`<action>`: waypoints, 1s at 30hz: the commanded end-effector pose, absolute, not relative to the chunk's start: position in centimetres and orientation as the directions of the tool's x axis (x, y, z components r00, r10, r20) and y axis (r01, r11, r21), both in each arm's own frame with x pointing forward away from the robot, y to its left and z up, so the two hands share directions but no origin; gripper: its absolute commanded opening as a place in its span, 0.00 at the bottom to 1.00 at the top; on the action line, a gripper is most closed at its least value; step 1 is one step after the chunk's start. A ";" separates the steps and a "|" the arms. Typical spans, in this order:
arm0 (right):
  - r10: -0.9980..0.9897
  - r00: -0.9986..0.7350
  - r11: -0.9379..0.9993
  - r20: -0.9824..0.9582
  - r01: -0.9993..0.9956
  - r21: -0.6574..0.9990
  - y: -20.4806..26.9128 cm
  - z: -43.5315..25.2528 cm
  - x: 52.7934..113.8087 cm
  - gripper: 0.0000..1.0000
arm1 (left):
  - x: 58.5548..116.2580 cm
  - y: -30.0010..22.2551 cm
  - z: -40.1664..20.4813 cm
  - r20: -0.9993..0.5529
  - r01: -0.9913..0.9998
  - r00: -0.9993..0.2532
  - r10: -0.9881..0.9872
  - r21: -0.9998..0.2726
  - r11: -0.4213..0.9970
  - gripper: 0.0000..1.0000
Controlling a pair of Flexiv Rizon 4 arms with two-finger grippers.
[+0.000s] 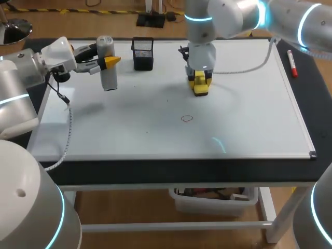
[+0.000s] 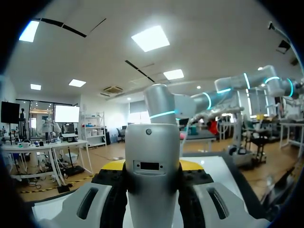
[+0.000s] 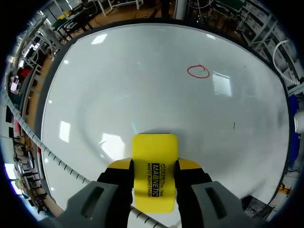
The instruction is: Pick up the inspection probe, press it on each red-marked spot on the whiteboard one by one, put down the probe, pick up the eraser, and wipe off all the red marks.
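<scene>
My left gripper (image 1: pixel 106 63) is shut on the grey inspection probe (image 1: pixel 107 62), holding it upright above the whiteboard's far left. In the left wrist view the probe (image 2: pixel 152 175) fills the gap between the fingers. My right gripper (image 1: pixel 200 82) is shut on the yellow eraser (image 1: pixel 201 86), which rests on the whiteboard (image 1: pixel 244 114) near its far middle. In the right wrist view the eraser (image 3: pixel 154 173) sits between the fingers, flat on the board. A single red circle mark (image 1: pixel 187 118) lies at the board's middle, and that mark (image 3: pixel 198 71) is nearer to me than the eraser.
A black mesh pen holder (image 1: pixel 142 53) stands at the board's far edge between the two grippers. A red marker pen (image 1: pixel 292 63) lies on the dark table to the board's right. A white cable (image 1: pixel 249 65) trails across the far right of the board.
</scene>
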State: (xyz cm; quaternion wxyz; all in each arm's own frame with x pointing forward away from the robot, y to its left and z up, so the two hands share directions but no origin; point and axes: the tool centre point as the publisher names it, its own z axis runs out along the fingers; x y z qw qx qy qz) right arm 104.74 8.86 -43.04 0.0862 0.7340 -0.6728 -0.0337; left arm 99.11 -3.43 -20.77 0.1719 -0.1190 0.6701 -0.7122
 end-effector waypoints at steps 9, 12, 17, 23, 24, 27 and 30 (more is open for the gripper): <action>-0.997 0.036 -0.027 0.062 -0.990 0.139 5.0 -42.2 105.2 0.00 | 99.1 -3.5 -20.8 -0.063 0.089 -0.912 -0.404 -0.995 -0.045 0.00; -0.998 0.021 -0.013 0.057 -0.992 0.127 4.5 -41.0 105.3 0.00 | 99.1 -3.5 -20.8 -0.063 0.089 -0.912 -0.404 -0.995 -0.045 0.00; -0.999 -0.012 0.015 0.031 -0.995 0.103 3.0 -38.8 105.8 0.00 | 99.1 -3.5 -20.8 -0.063 0.089 -0.912 -0.404 -0.995 -0.045 0.00; -1.000 -0.025 0.025 0.004 -0.996 0.083 0.8 -36.7 106.3 0.00 | 99.1 -3.5 -20.8 -0.063 0.089 -0.912 -0.404 -0.995 -0.045 0.00; -0.999 -0.034 0.034 0.007 -0.997 0.075 0.4 -36.4 106.5 0.00 | 99.1 -3.5 -20.8 -0.063 0.089 -0.912 -0.404 -0.995 -0.045 0.00; -0.999 -0.053 0.053 0.012 -0.997 0.059 -0.7 -35.9 106.9 0.00 | 99.1 -3.5 -20.8 -0.063 0.089 -0.912 -0.404 -0.995 -0.045 0.00; -0.997 -0.072 0.073 0.017 -0.996 0.049 -1.9 -35.7 107.3 0.00 | 99.1 -3.5 -20.8 -0.063 0.089 -0.912 -0.404 -0.995 -0.045 0.00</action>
